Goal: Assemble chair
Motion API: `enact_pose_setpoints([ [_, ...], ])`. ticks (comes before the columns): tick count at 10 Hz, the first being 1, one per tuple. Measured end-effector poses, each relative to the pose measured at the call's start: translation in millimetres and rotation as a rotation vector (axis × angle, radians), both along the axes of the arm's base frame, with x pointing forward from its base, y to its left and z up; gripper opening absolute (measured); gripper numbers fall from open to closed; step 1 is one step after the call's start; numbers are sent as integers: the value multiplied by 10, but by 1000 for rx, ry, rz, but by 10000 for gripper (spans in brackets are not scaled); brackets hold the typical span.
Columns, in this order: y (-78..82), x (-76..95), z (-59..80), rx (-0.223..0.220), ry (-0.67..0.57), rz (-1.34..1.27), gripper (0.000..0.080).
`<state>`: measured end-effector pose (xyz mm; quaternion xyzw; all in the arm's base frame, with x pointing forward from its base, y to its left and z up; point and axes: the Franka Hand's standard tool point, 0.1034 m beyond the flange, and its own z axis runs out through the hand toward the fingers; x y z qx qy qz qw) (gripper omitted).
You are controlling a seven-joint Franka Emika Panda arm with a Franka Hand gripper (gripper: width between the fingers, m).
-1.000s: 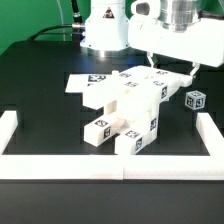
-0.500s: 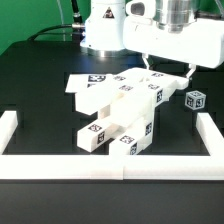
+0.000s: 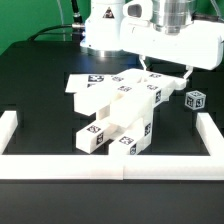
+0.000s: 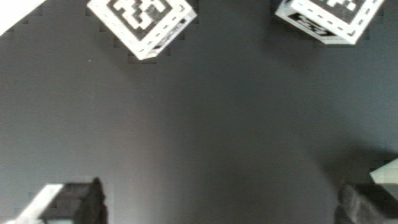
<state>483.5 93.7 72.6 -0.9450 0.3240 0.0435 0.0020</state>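
**Open gripper above the far end of the half-built chair**

The gripper [image 3: 168, 72] hangs over the far right end of the chair assembly [image 3: 125, 106]. Its fingers [image 3: 189, 72] are spread wide and hold nothing. In the wrist view the two fingers [image 4: 68, 200] stand far apart with only bare black table [image 4: 214, 120] between them. A tagged white piece [image 4: 146, 22] and a second tagged piece [image 4: 331, 18] lie beyond the tips, clear of both.

The assembly sits mid-table, just in front of the marker board [image 3: 85, 84] and up against the near border wall [image 3: 110, 166]. Its long axis runs diagonally — from the far end under the gripper down toward the exterior view's left, ending in a tagged square end face. A small block [image 3: 195, 99] sits apart on the exterior view's right, below the nearer finger.
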Motion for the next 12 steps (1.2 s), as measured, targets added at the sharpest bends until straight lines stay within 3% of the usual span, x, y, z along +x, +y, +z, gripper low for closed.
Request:
enact_pose_setpoints([
  [4, 288, -69, 27, -3, -14, -108, 649],
  [9, 281, -77, 11, -5, -12, -110, 649],
  [12, 385, -153, -132, -28, 6, -265, 649],
])
